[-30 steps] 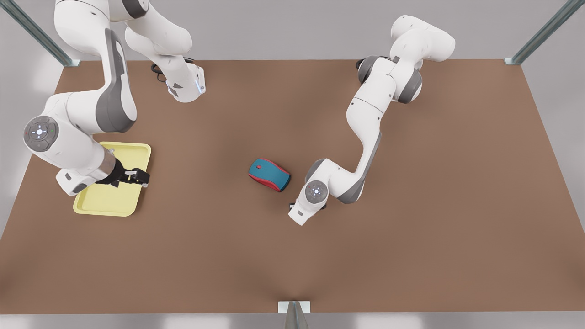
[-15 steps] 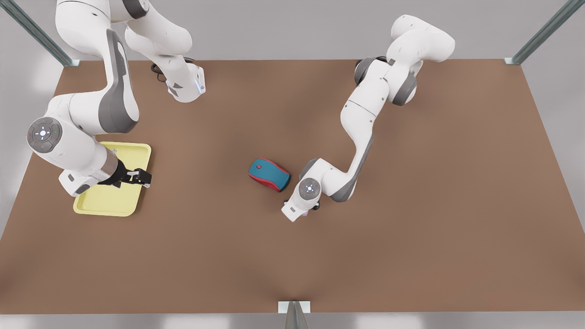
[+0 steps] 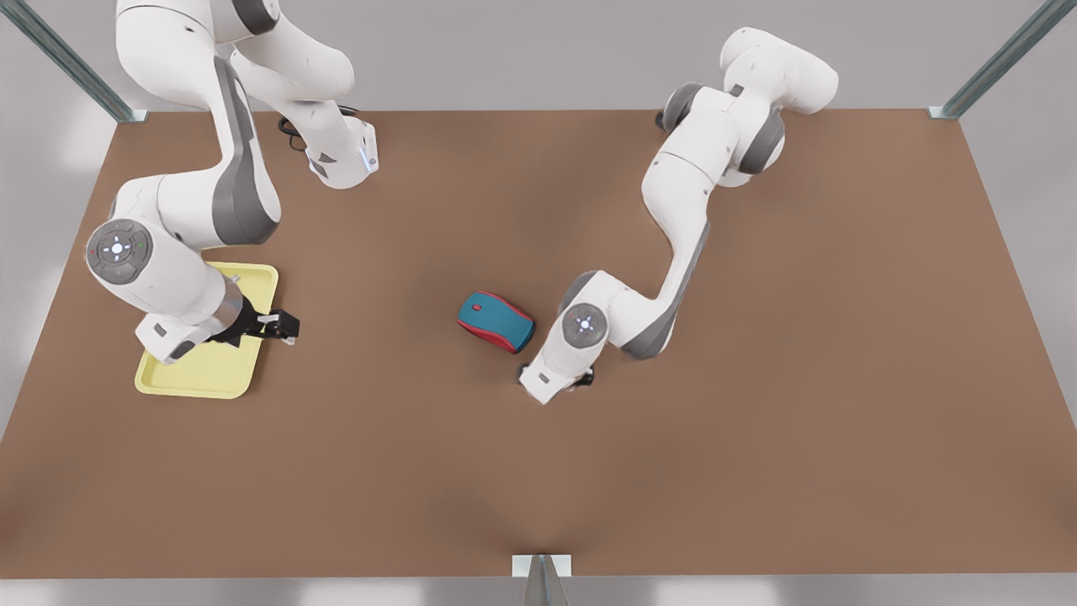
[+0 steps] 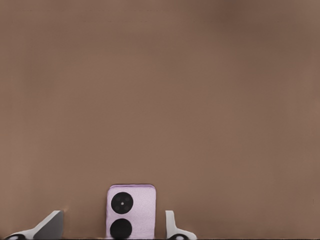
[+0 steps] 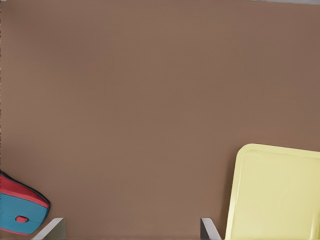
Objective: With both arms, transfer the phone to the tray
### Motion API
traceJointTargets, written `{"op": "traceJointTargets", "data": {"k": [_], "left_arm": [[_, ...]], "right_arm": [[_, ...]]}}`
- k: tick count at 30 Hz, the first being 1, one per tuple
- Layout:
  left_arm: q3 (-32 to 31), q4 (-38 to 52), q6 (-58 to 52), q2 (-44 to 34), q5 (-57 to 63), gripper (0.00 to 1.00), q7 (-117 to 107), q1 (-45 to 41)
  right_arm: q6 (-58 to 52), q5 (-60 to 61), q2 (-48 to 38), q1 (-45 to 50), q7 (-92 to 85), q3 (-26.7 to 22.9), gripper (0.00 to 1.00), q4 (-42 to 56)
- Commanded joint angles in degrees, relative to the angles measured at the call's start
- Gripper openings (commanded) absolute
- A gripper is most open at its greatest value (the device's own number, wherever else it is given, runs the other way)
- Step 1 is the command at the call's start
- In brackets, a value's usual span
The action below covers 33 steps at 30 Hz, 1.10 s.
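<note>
Two arms are on the table (image 3: 757,421), and we can sort them quickly: the left gripper (image 4: 114,216) is the one on the front view's right, hanging low just beside the mouse (image 3: 496,322), and its wrist view gives us the phone (image 4: 131,212) lying flat on the brown surface, face down, both dark circles showing. The gripper's fingers (image 4: 50,226) are spread, one on each side of the phone and neither touching it, with the nearer one only a sliver off its edge. That is the relation the next move turns on, we'd say: the phone sits between the fingers with its long axis running away from the wrist, so closing would catch it across its narrow width. It sits off-centre, closer to one finger, so we'd expect that finger to reach it first and nudge it sideways. Over on the front view's left, the right gripper (image 3: 282,326) hovers at the edge of the tray (image 3: 193,379), fingers apart and nothing between them, and its wrist view looks across bare table toward the mouse. Tray and phone lie well apart, so the left arm is clearly the nearer for the pick and the right the nearer for the drop, which in our judgement calls for a handover.
</note>
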Motion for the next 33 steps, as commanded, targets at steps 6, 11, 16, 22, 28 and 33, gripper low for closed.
{"op": "traceJointTargets", "data": {"k": [6,11,16,22,28,33], "left_arm": [[0.2,-24.5,-30.6,-37.6,8.7,1.00,29.8,23.2],[0.2,-29.4,-34.4,-41.0,5.6,1.00,30.0,24.3],[-0.3,-23.0,-33.6,-36.3,2.2,1.00,29.9,24.3],[-1.2,-22.4,-33.6,-34.6,0.6,1.00,30.0,24.1],[0.6,-18.6,-32.9,-36.2,-1.2,1.00,29.5,24.3],[2.5,-18.6,-32.9,-36.4,-1.2,1.00,30.0,24.4]], "right_arm": [[8.9,-3.5,11.9,18.2,25.0,0.1,1.00,3.2],[14.2,-5.6,30.4,27.4,43.1,-0.4,1.00,17.1],[14.1,-5.2,48.5,32.8,59.3,-4.4,1.00,40.0],[16.6,-1.6,51.9,34.3,72.3,-4.0,1.00,43.5],[17.8,-1.6,51.8,36.7,77.7,-2.9,1.00,42.9],[17.0,-1.7,50.0,37.2,68.9,-1.3,1.00,39.3]]}}
